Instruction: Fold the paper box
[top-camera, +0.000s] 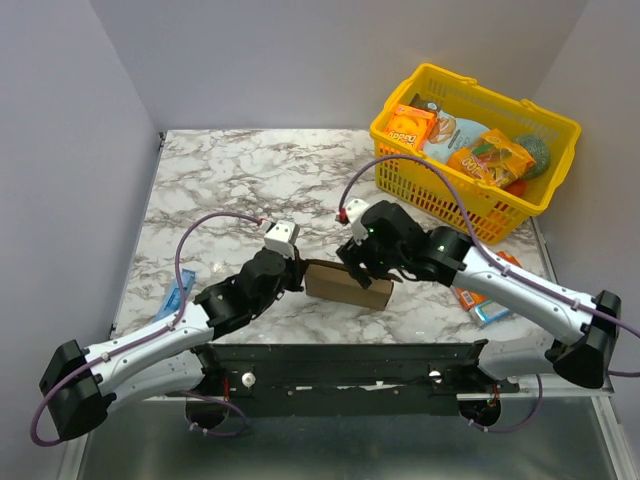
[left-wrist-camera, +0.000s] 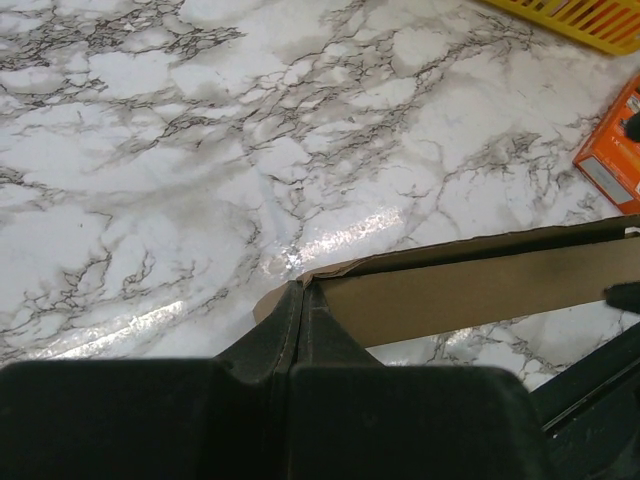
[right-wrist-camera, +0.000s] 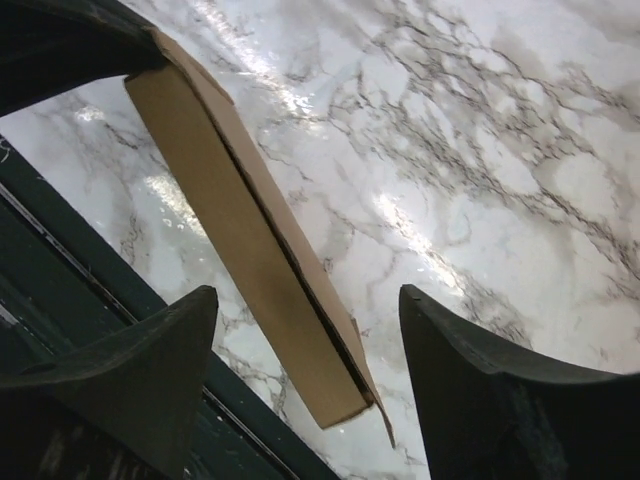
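Note:
The paper box (top-camera: 345, 284) is plain brown cardboard, folded into a long flat shape, held just above the marble table (top-camera: 240, 180) near its front edge. My left gripper (top-camera: 297, 268) is shut on the box's left end; in the left wrist view its fingers (left-wrist-camera: 300, 310) pinch the corner of the box (left-wrist-camera: 480, 290). My right gripper (top-camera: 362, 268) is open over the box's right end. In the right wrist view the box (right-wrist-camera: 250, 260) runs between the two spread fingers (right-wrist-camera: 150, 360) without touching them.
A yellow basket (top-camera: 470, 190) with snack packs stands at the back right. An orange printed snack box (left-wrist-camera: 615, 150) and a blue packet (top-camera: 490, 310) lie right of the box. Another blue packet (top-camera: 175, 298) lies at the left. The dark base rail (top-camera: 340, 355) runs along the front.

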